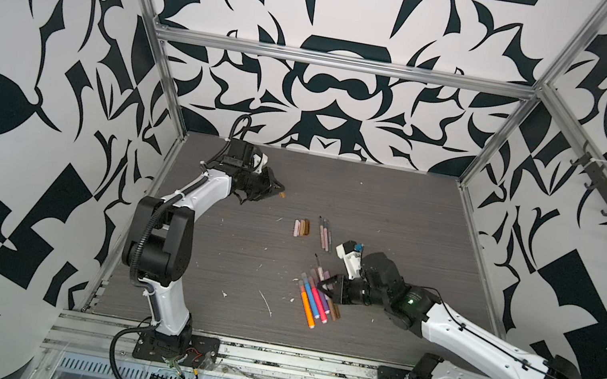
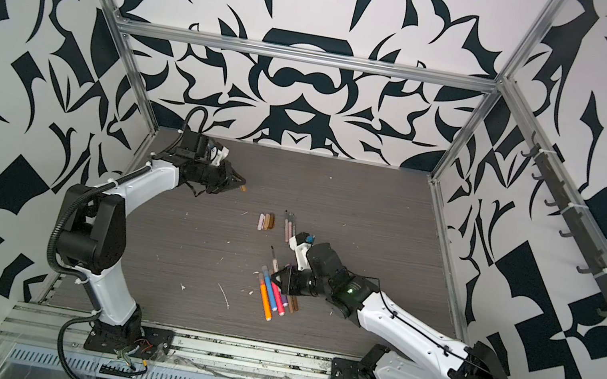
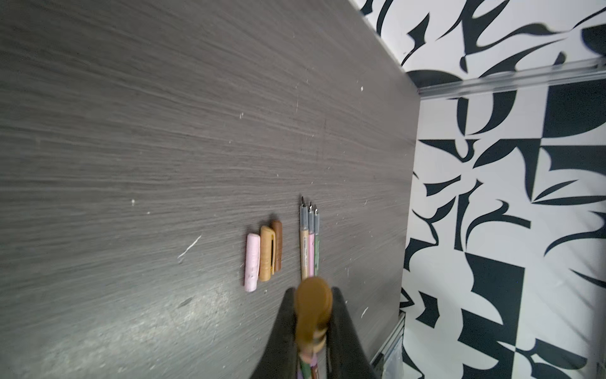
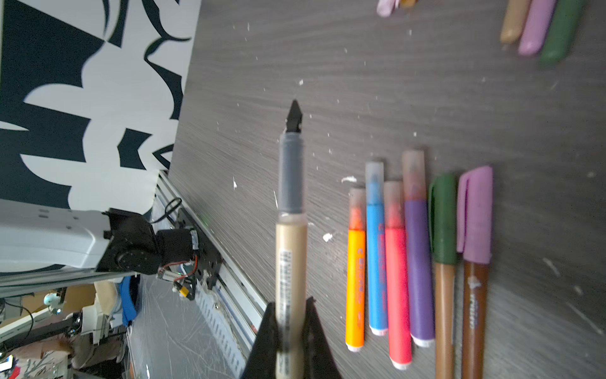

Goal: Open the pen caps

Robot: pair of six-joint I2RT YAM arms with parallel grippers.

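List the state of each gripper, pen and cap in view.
left gripper, shut on tan cap
right gripper, shut on tan pen
tan pen, uncapped
three loose caps, off, lying side by side
three pens, uncapped, beside them
six pens, capped, in a row

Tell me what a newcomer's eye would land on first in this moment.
First, the bold black-and-white patterned walls around the grey table. Then the bright markers lying side by side near the table's front, next to the right gripper, shut on an uncapped tan pen. Toward the back left, the left gripper pinches a brown cap.
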